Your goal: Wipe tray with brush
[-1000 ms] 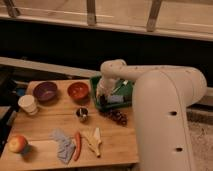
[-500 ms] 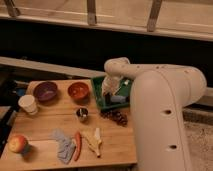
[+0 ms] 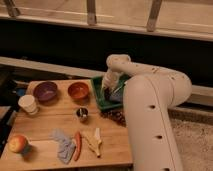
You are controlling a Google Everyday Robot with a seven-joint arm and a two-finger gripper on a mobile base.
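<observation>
The jaws are closed, and the gripper point(image 3: 109, 90) reaches down into the tray point(image 3: 98, 91); whether the dark shape at its tip is the brush cannot be told.

Nearest, at the table's point(image 3: 45, 127) front left corner, sits an apple point(image 3: 18, 144). To its right lie a grey cloth point(image 3: 63, 145), a carrot point(image 3: 77, 145) just beside it, and a pale banana point(image 3: 93, 141). The large white arm point(image 3: 150, 115) rises at the right, filling that side and hiding the right part of the tray.

In the middle of the table stands a small metal cup point(image 3: 82, 114). To its right, at the table's edge against the arm, lies a dark brown item point(image 3: 115, 117).

Further back on the left stands a white cup point(image 3: 28, 104). Behind it are a purple bowl point(image 3: 45, 91) and, to its right, an orange bowl point(image 3: 79, 90), apart from each other.

The green tray sits at the back right corner, just beside the orange bowl, with the arm curving over it from behind.

Beyond the table runs a dark wall with a railing point(image 3: 91, 12) above.
</observation>
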